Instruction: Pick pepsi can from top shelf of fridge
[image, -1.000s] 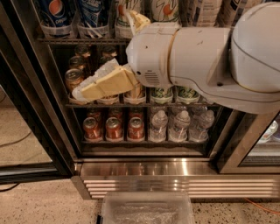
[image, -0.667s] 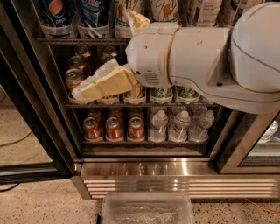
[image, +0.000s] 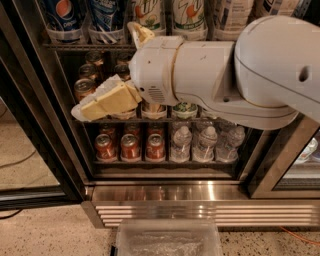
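A tall black-framed fridge (image: 210, 192) fills the view, seen from slightly above, with a ribbed stainless steel base at its foot. The top shelf (image: 85, 46) is a thin wire rack holding clear plastic trays of large cans. The pepsi can (image: 64, 15) stands upright at the far left end of the top shelf, dark blue with its round red, white and blue logo facing out; its upper part is out of view. Along the top shelf to its right stand a blue-and-white can (image: 107, 17), two green-and-white cans (image: 150, 15) and pale cans (image: 232, 17).

The robot's thick white arm (image: 240, 70) reaches in from the right and crosses just under the top shelf, hiding much of what lies behind it. The tool (image: 107, 100) — pale yellow — juts from the arm's left end, below the top shelf and tilted down toward the left. It is apart from the pepsi can and nothing shows in its hold; it is wide open.

One level below the top shelf, gold cans (image: 84, 87) show just beside and behind the tool. Two levels below the top shelf sit red cans (image: 130, 147) on the left and water bottles (image: 205, 145) on the right. Far below the top shelf, on the speckled floor (image: 45, 235) in front of the steel base, lies a clear plastic bin (image: 167, 242).
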